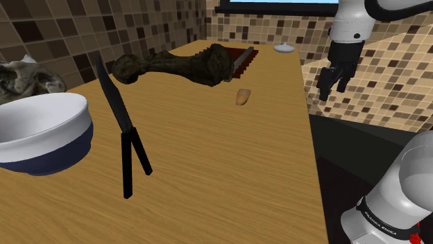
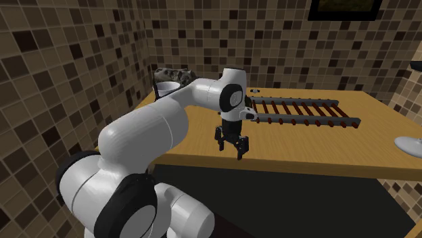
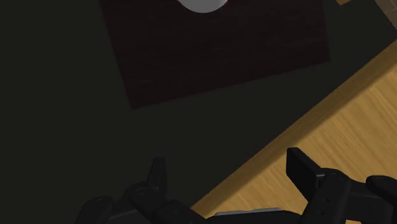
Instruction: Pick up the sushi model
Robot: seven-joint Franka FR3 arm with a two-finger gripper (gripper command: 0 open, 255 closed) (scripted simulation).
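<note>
Looking over the room, what is carrying the things?

A wooden counter (image 1: 208, 180) is carrying them, and brown mosaic walls (image 1: 55, 28) are closing it in behind and at the side.

Where is the sushi lying?

The sushi (image 1: 243, 96), a small tan piece, is lying on the counter just in front of the dark rack (image 1: 244, 59). It is nearer the counter's edge on the shoulder view's right, and nothing is touching it.

What is each view adding?

The shoulder view is showing the sushi, a white bowl (image 1: 41, 128) with a blue base, a black utensil (image 1: 125, 138) and a dark knobbly bar (image 1: 173, 66). The second exterior view is showing the rack's full length and the arm's (image 2: 169, 115) whole sweep. The wrist view is looking down past the counter's edge at a dark floor (image 3: 63, 95) with a dark red mat (image 3: 222, 57) on it.

How is the arm standing?

It is reaching forward and bending down at the wrist. The tool (image 1: 332, 90) is hanging beside the counter's edge, over the floor and well apart from the sushi. Its fingers are standing spread, with nothing between them.
</note>
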